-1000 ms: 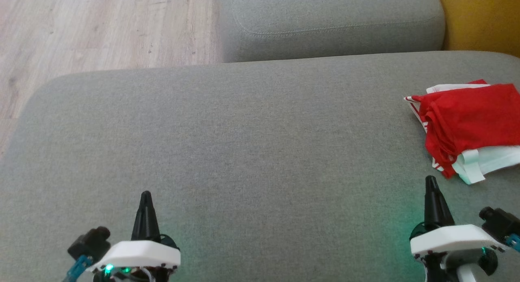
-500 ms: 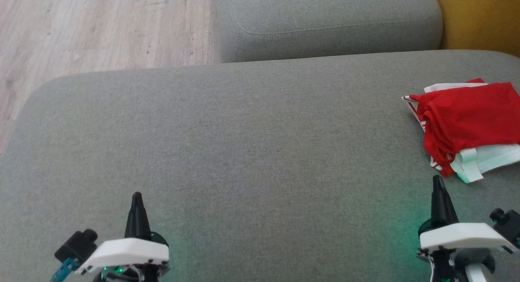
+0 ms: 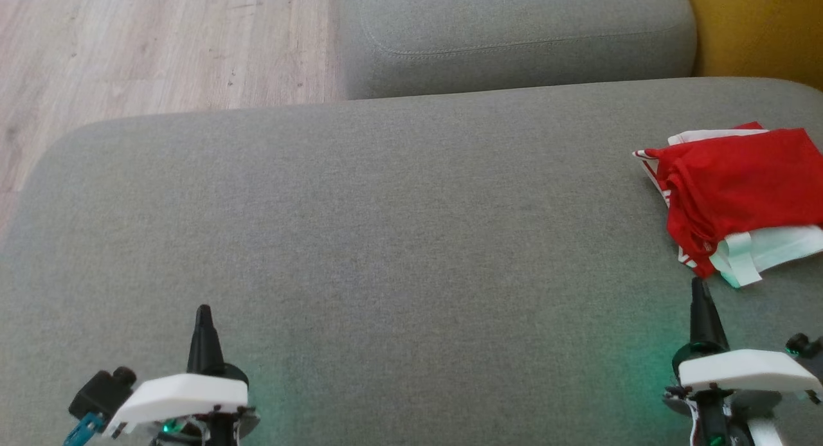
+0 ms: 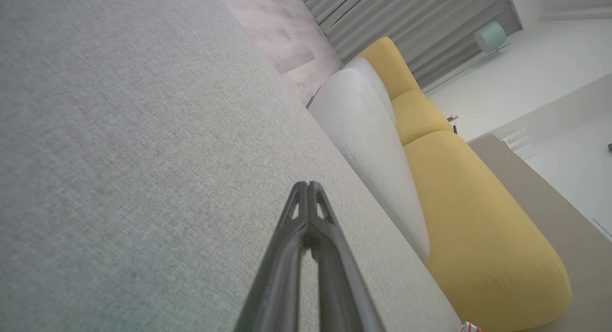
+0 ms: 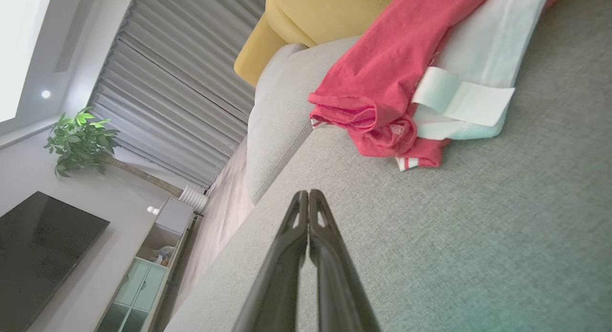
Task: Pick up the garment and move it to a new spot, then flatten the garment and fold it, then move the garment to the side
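On the grey fabric sofa point(image 3: 398, 227), the folded red-and-white garment point(image 3: 739, 189) could be snagged by the clenched right fingers point(image 3: 702, 314), left fingers point(image 3: 204, 340) likewise clenched.

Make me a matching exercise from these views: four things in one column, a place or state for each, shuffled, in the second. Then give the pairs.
Column one
1. garment
2. left gripper
3. right gripper
4. floor

Column two
A. shut, pointing at the garment, not touching it
B. pale wood, far left, beyond the seat
C. red and white, lying at the seat's right side
D. shut, over bare grey fabric at lower left

Pairs: 1-C, 2-D, 3-A, 4-B
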Robot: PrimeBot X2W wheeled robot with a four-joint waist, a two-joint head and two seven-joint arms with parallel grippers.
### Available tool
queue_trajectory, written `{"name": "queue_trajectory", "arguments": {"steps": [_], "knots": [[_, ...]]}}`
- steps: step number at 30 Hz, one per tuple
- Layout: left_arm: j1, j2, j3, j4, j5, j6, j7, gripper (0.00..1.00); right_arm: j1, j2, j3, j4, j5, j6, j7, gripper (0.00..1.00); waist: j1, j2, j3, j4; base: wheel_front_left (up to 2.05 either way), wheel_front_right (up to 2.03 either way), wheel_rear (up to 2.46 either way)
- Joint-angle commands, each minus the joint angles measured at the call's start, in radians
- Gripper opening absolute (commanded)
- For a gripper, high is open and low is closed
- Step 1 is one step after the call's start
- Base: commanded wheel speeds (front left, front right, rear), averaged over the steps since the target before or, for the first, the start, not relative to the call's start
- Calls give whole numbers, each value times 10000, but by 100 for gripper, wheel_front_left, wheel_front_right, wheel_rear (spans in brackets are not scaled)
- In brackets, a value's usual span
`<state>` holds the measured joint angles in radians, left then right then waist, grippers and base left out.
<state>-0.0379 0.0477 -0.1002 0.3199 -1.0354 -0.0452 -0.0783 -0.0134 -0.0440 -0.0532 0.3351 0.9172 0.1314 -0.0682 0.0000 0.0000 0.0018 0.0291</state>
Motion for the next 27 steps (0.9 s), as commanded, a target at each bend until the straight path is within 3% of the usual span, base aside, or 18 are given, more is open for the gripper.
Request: {"name": "queue_trajectory", "arguments": {"steps": [1, 27], "knots": [[-564, 55, 276, -347, -197, -92, 75, 0, -608, -37, 33, -395, 257, -4, 59, 0, 0, 0, 0, -4, 0, 0, 0], [-621, 60, 1053, -518, -2586, -419, 846, 0, -753, -48, -241, -613, 3108, -5, 811, 0, 0, 0, 6, -127, 0, 0, 0]]}}
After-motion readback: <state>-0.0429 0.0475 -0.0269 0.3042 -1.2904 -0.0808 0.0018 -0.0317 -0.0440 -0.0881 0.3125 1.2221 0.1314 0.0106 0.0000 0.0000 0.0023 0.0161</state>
